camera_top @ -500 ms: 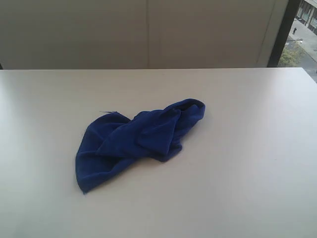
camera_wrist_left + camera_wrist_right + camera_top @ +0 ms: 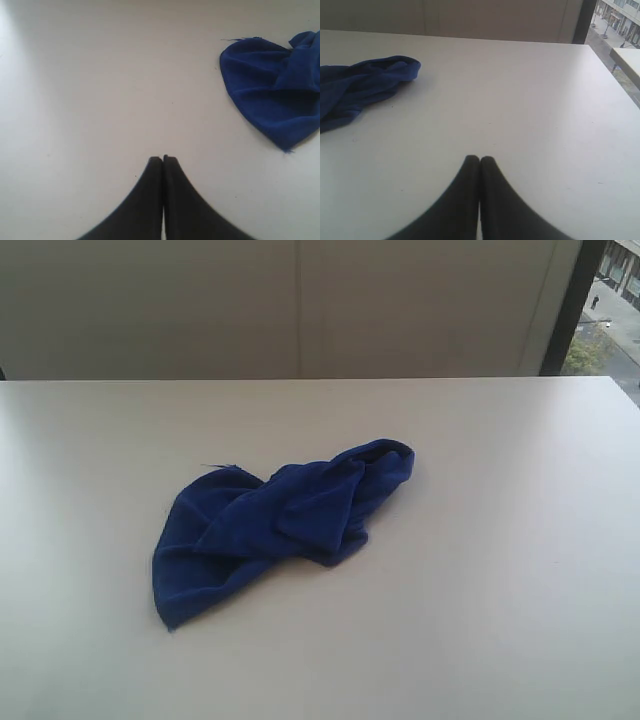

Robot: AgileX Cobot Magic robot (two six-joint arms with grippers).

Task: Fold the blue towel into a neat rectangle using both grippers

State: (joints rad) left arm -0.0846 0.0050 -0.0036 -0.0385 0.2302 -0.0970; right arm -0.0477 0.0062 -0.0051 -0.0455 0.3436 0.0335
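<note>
The blue towel (image 2: pixel 270 525) lies crumpled in a loose heap near the middle of the white table (image 2: pixel 500 540), a flat corner spread toward the front left and a bunched end toward the back right. Neither arm shows in the exterior view. In the left wrist view my left gripper (image 2: pixel 163 159) is shut on nothing, over bare table, well apart from the blue towel (image 2: pixel 272 95). In the right wrist view my right gripper (image 2: pixel 479 159) is shut and empty too, with the blue towel (image 2: pixel 362 85) off at a distance.
The table's far edge (image 2: pixel 320 379) meets a pale wall. A dark window frame (image 2: pixel 565 305) with a street outside stands at the back right. Another white surface (image 2: pixel 629 57) shows beyond the table's edge in the right wrist view.
</note>
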